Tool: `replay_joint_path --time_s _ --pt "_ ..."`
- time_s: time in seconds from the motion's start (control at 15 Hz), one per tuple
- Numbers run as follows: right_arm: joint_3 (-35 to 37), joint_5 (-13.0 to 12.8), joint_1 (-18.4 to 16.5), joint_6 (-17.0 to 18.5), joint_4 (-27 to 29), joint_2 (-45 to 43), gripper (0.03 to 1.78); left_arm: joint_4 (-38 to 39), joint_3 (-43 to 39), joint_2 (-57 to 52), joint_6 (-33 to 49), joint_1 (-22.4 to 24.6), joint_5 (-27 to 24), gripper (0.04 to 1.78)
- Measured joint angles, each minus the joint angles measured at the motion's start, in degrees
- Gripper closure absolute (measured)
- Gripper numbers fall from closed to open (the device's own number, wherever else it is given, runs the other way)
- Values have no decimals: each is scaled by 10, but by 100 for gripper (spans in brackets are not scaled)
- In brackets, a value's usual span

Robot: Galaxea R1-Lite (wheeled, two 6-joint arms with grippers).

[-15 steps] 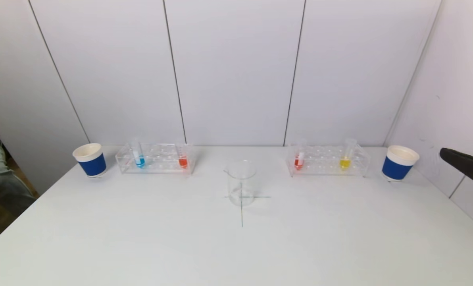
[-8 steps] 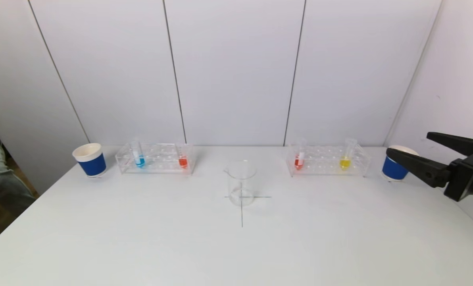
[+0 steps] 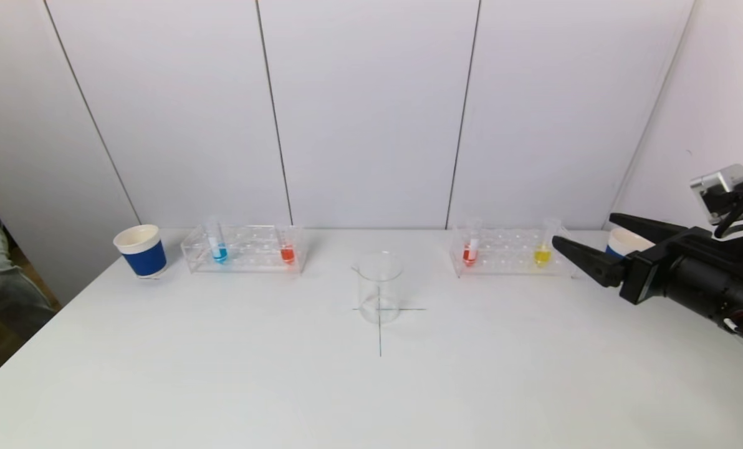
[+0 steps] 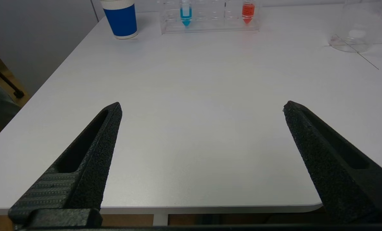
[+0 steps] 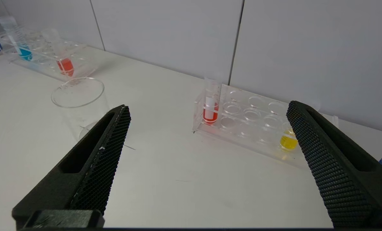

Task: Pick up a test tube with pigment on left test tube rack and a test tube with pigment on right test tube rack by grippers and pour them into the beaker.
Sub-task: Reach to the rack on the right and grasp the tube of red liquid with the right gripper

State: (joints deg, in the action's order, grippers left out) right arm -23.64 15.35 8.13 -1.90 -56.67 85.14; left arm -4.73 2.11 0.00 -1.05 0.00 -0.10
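Four test tubes with pigment are seen standing upright, long axes vertical, conical tips down and open mouths up. The blue tube and an orange-red tube are held at opposite ends of the left test tube rack; a red tube and the yellow tube are held in the right test tube rack. Both clear racks are laid with their long sides along the back wall. The empty glass beaker is placed upright between the racks, nearer the robot, on a cross drawn on the white table. A blue paper cup is set just outside the left rack, and a second blue cup just outside the right rack, partly hidden by the right gripper. Pale wall panels with dark seams are seen behind the table.

The right gripper is extended from the right, jaws spread wide and holding nothing, tips near the yellow tube's end of the right rack. In the right wrist view, the right rack's left part is framed between the fingers, its right end behind the right finger. The left gripper is shown only in the left wrist view: jaws spread wide, empty, poised above the table's near edge, well apart from the left rack
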Motion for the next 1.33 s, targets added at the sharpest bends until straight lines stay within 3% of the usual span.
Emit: replay_joint_path --time_s 0.53,1.0,1.33 --pt "-1 0 12 12 -62 73 4 0 0 0 0 0 0 6" --pt "-6 -5 20 13 -219 182 4 0 0 0 0 0 0 6" --pt "-34 -7 26 22 -226 231 4 0 0 0 0 0 0 6"
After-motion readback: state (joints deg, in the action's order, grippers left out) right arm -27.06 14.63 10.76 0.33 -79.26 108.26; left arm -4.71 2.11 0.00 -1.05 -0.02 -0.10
